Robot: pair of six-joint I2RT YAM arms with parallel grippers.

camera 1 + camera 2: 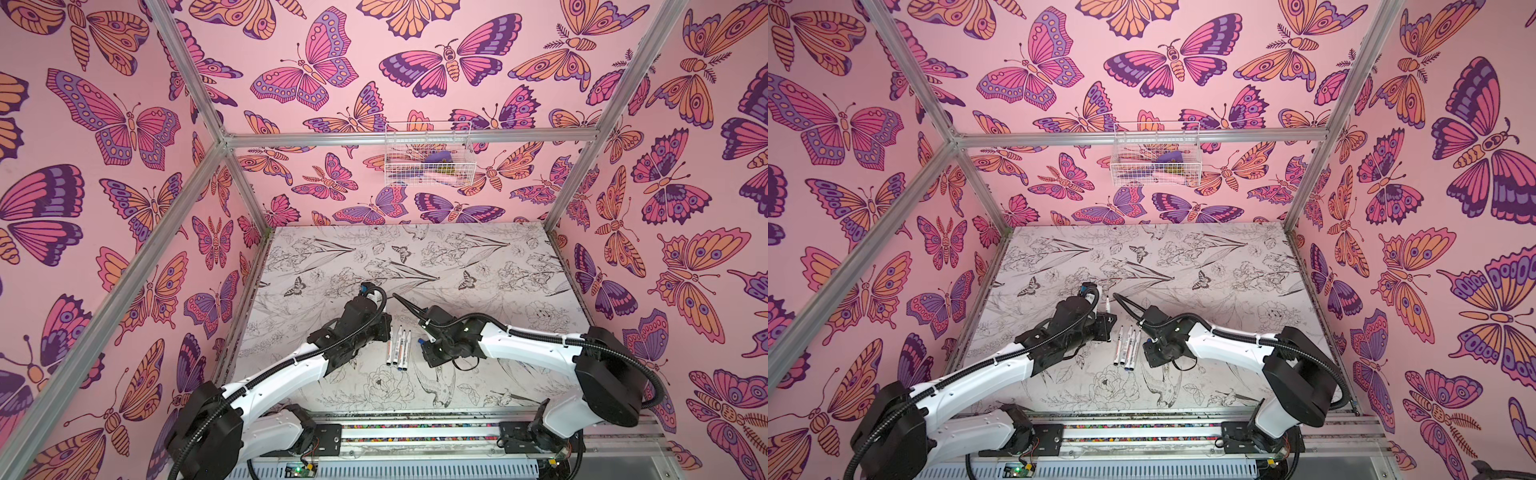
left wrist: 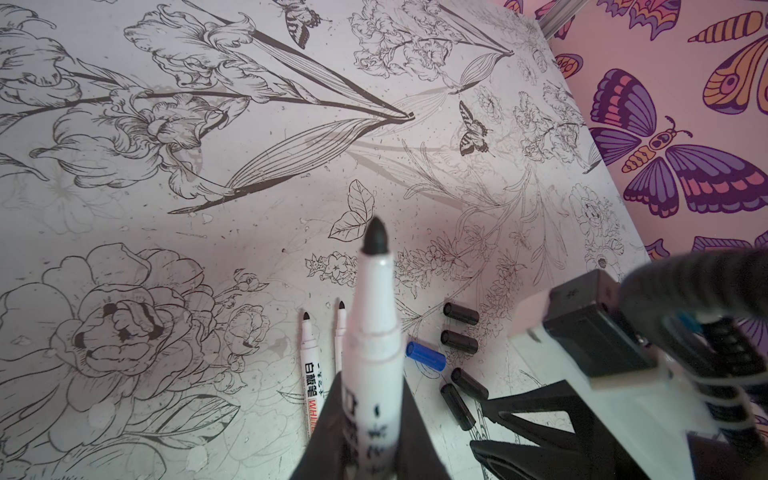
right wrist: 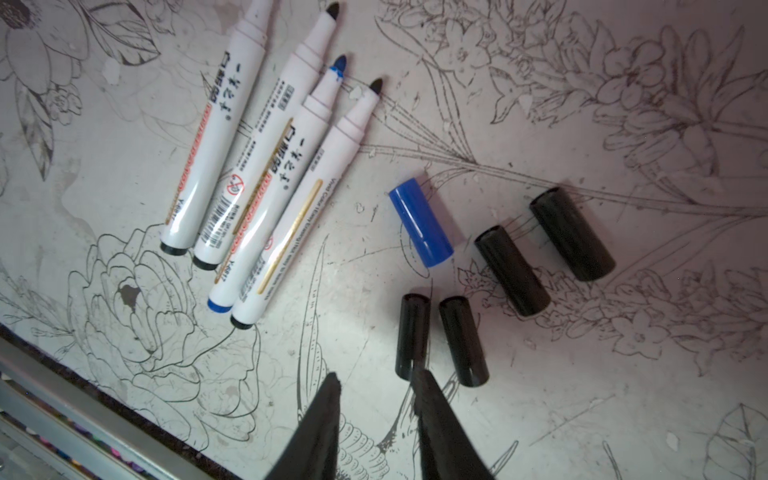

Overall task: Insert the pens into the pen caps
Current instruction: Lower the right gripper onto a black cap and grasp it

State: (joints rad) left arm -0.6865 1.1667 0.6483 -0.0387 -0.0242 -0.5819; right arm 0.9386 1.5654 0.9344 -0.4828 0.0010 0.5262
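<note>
My left gripper (image 2: 372, 388) is shut on a white pen (image 2: 374, 332), whose bare black tip points away from the wrist; the same pen (image 1: 1106, 302) shows in a top view. Several more pens (image 3: 266, 166) lie side by side on the table, one of them blue-tipped (image 3: 291, 174). Beside them lie a blue pen cap (image 3: 420, 222) and several black pen caps (image 3: 511, 270). My right gripper (image 3: 374, 379) hovers open with nothing between its fingers, one fingertip overlapping the end of a black cap (image 3: 411, 328). In both top views the caps are hidden under the right arm.
The flower-printed table (image 1: 478, 266) is boxed in by butterfly-patterned walls and aluminium posts. A white wire basket (image 1: 428, 158) hangs on the back wall. The table's front edge and metal rail (image 3: 83, 399) run close to the pens.
</note>
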